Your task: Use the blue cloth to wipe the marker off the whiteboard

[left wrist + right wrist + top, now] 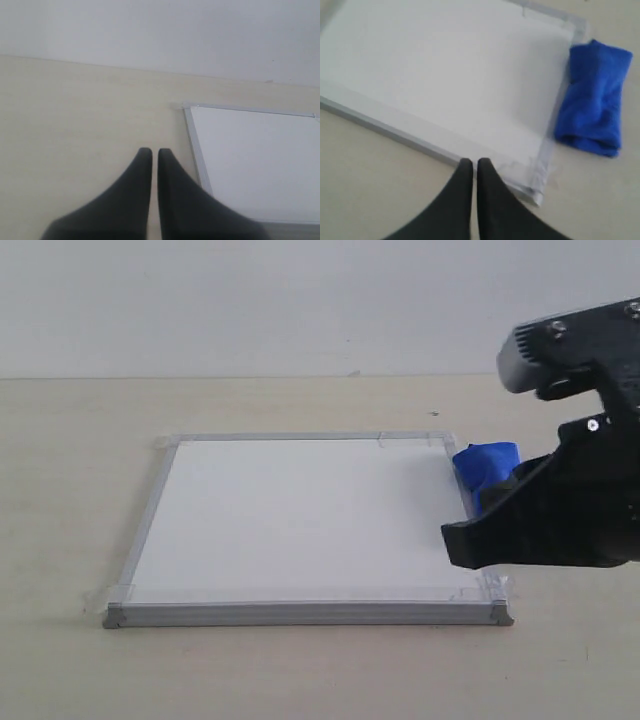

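Beside the whiteboard [300, 520] lies the blue cloth [487, 465].

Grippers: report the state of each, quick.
Left gripper: closed, holding nothing.
Right gripper: closed, holding nothing; the blue cloth lies free beside the whiteboard.

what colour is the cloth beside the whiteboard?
Solid royal blue, no pattern. The blue cloth shows best in the right wrist view.

Exterior view: low oblique, faces whiteboard [300, 525] at frame centre, mid distance. Left wrist view: shallow angle along table [75, 110], catches one board corner. Right wrist view: steep downward, close; shares board and blue cloth [592, 97] with exterior.
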Controlling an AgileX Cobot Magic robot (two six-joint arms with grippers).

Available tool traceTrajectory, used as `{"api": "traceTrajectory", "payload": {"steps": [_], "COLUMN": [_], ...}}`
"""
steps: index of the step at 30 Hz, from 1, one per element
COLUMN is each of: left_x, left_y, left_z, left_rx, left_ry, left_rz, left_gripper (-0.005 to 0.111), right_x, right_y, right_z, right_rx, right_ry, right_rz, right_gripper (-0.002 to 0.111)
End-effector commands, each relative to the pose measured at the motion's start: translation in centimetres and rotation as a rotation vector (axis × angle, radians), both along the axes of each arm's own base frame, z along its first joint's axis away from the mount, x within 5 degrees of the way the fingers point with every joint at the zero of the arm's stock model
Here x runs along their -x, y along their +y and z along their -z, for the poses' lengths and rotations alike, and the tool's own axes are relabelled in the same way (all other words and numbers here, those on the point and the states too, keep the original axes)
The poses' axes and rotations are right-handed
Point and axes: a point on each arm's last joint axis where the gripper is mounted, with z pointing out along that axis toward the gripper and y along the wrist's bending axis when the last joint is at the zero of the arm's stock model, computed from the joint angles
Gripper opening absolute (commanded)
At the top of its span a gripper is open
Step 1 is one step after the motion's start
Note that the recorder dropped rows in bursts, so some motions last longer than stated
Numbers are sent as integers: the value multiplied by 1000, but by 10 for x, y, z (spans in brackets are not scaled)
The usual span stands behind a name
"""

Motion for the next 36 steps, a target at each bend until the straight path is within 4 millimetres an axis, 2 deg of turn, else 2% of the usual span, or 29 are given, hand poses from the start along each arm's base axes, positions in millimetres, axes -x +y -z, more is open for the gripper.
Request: {"api": "traceTrajectory", "payload": {"steps": [1, 4, 8, 15, 19, 23, 27, 30, 36], "left_x": [0, 0, 0, 0, 0, 0, 0, 0, 0], "left_y": [0, 0, 0, 0, 0, 0, 0, 0, 0], "left_z": [1, 1, 1, 1, 1, 1, 1, 1, 1], "left_rx": [3, 3, 3, 3, 3, 3, 3, 3, 3], "left_ry": [4, 4, 4, 4, 4, 4, 4, 4, 4], "left_rz": [5, 5, 5, 5, 5, 5, 5, 5, 5], "left_gripper": [4, 4, 4, 4, 4, 4, 4, 4, 4], "right_x": [8, 16, 38, 74, 88, 97, 107, 111, 110], "right_y": [-19, -41, -61, -83, -89, -91, -88, -85, -85], "right_z": [5, 16, 21, 35, 43, 49, 37, 32, 32], "right_rx": [-171, -262, -389, -432, -433, -517, -676, -663, -704], "right_ry": [-187, -292, -499, -707, -785, -840, -946, -1014, -991], "right_rz": [-46, 0, 25, 124, 163, 203, 139, 81, 91], "right_gripper": [0, 0, 0, 0, 0, 0, 0, 0, 0]}}
